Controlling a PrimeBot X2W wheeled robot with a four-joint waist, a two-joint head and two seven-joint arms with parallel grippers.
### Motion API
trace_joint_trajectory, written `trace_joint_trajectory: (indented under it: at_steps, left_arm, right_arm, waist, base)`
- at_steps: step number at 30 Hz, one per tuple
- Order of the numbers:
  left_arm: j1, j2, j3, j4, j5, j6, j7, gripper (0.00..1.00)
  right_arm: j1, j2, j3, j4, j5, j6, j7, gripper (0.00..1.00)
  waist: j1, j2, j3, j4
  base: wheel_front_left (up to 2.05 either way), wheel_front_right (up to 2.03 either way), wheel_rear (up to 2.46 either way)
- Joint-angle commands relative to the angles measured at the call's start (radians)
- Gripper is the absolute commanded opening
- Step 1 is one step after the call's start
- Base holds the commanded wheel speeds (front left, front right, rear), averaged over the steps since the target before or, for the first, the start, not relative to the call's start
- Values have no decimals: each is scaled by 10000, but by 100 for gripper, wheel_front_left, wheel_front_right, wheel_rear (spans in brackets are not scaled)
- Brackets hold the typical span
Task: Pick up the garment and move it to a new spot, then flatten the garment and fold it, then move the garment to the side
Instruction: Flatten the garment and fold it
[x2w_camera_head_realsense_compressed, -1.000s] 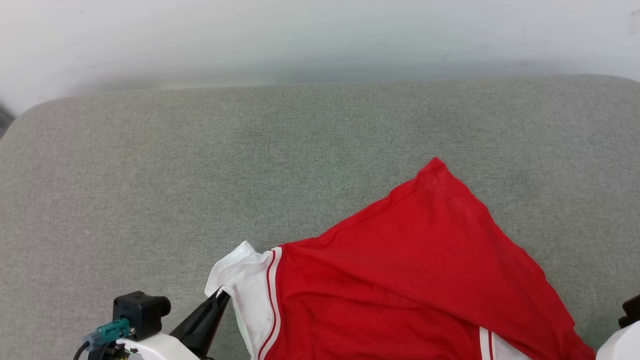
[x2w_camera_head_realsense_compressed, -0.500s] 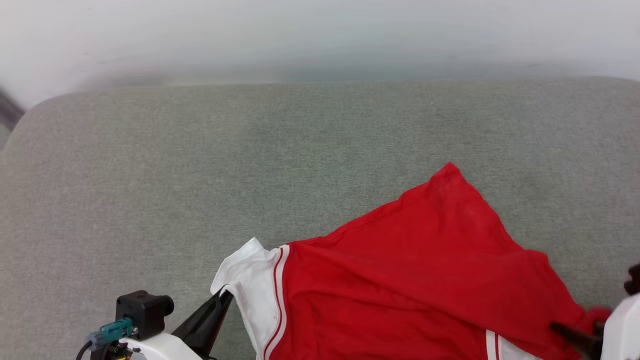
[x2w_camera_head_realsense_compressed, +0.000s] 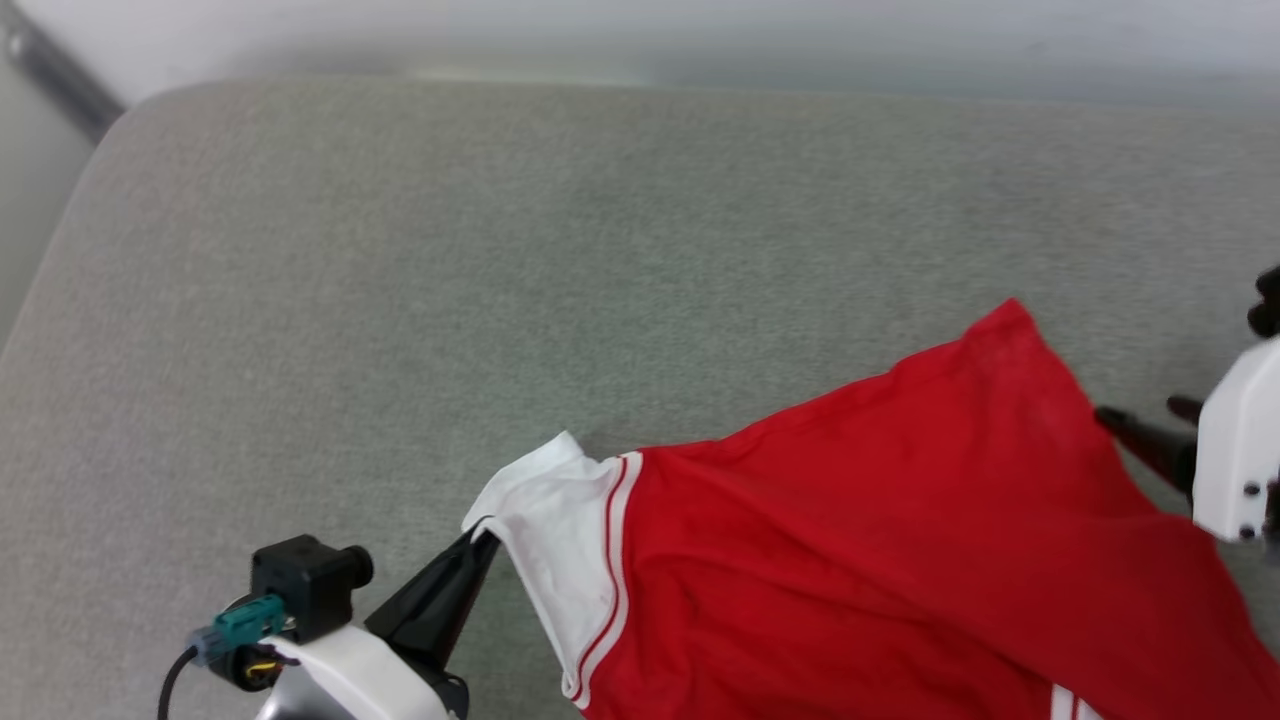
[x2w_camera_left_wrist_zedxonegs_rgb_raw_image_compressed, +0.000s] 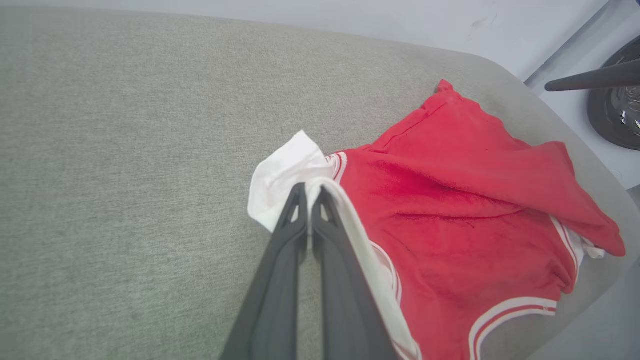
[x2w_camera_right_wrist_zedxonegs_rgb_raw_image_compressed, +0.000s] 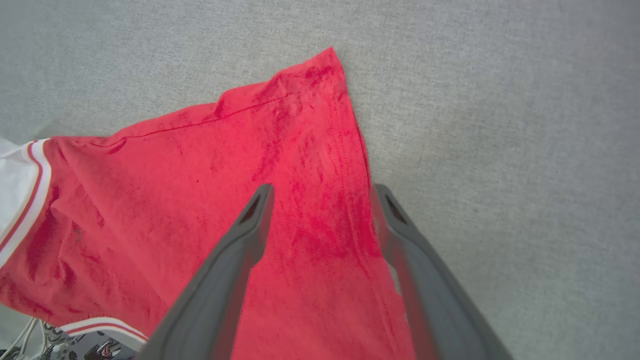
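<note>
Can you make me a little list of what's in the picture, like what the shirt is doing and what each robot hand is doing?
shirt: red and white, lying crumpled on the grey cushion
left gripper: shut, pinching the white sleeve
right gripper: open over the shirt's red edge, holding nothing
folded: not yet

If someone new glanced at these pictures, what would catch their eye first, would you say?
The red shirt lies rumpled on the grey cushion, toward its near right side. Next comes the left gripper, pinching the white sleeve, and the right gripper, open over the shirt's red edge.
</note>
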Motion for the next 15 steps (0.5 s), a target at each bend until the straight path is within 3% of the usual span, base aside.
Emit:
trace_joint_trajectory:
  at_steps: [1, 15]
  left_arm:
    - [-228, -133, -81, -36, 43, -92, 24, 0]
    - [-1376, -918, -715, 167, 558, -621, -71, 0]
  right_arm:
    - [-527, 9, 23, 367, -284, -4, 127, 100]
    - [-2800, -247, 638, 3194, -1678, -4, 71, 100]
  waist:
    - [0, 0, 515, 538]
    - [0, 0, 1751, 1891]
  base:
    - [0, 0, 0]
    - [0, 0, 0]
